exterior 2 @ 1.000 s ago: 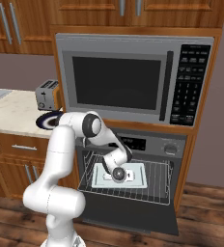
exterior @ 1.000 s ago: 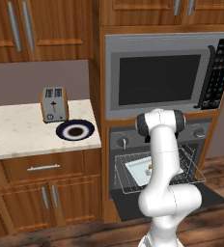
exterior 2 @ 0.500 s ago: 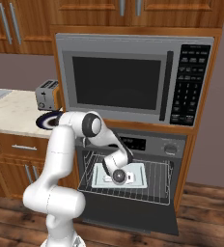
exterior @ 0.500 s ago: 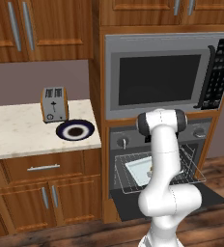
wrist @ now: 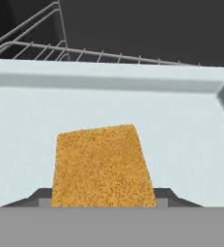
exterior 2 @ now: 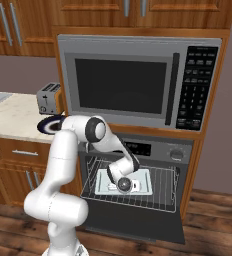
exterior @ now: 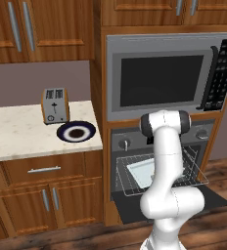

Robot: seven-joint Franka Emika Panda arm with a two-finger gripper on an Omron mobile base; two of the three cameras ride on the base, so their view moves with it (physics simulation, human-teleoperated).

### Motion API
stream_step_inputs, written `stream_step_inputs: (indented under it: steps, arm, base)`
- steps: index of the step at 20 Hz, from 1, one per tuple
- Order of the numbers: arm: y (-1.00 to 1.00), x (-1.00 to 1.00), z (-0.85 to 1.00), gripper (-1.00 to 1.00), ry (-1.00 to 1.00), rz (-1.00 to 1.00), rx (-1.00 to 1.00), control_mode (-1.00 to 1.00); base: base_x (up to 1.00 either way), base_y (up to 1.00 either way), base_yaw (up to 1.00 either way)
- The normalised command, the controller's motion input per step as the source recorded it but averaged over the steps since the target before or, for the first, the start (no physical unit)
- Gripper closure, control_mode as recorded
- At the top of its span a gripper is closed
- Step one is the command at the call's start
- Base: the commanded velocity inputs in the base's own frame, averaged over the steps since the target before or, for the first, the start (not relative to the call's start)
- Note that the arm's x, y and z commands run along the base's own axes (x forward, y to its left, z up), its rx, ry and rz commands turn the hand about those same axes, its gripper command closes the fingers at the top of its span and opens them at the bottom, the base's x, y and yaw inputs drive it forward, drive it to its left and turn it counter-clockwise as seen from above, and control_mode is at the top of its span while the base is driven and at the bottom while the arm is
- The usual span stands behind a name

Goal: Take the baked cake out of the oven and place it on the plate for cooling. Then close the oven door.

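cake point(wrist: 102, 166) on tray point(wrist: 181, 125), wire rack point(exterior 2: 160, 192) beneath | fingers point(wrist: 162, 195) flank cake, grip unclear | toaster point(exterior: 55, 105) behind plate point(exterior: 76, 132)

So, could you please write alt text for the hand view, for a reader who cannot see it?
A golden-brown square cake lies on a pale baking tray, seen close from above, with the gripper's two dark finger tips either side of its near edge. Behind the tray, a wire rack runs back into the dark oven.

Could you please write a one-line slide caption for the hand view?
Hand camera close over the golden cake lying on the pale baking tray, wire oven rack behind.
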Motion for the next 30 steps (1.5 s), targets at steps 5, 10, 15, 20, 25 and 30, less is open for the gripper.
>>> stream_step_inputs:
  steps: [5,10,15,20,25,30]
  arm:
    - [-0.04,-0.05,0.0,1.0,-0.01,0.0,0.0,-1.0]
    - [-0.04,-0.11,0.14,1.0,-0.04,0.0,0.0,-1.0]
    - [0.0,-0.06,0.38,1.0,-0.02,0.0,0.0,-1.0]
    - [0.0,-0.11,0.41,1.0,0.0,0.0,0.0,-1.0]
    - [0.0,-0.3,0.47,1.0,0.0,0.0,0.0,-1.0]
    - [-0.05,-0.49,0.5,1.0,0.0,0.0,0.0,-1.0]
  base:
    - [0.0,0.0,0.0]
    - [0.0,0.0,0.0]
    - [0.0,0.0,0.0]
    - [0.0,0.0,0.0]
    - [0.0,0.0,0.0]
    - [0.0,0.0,0.0]
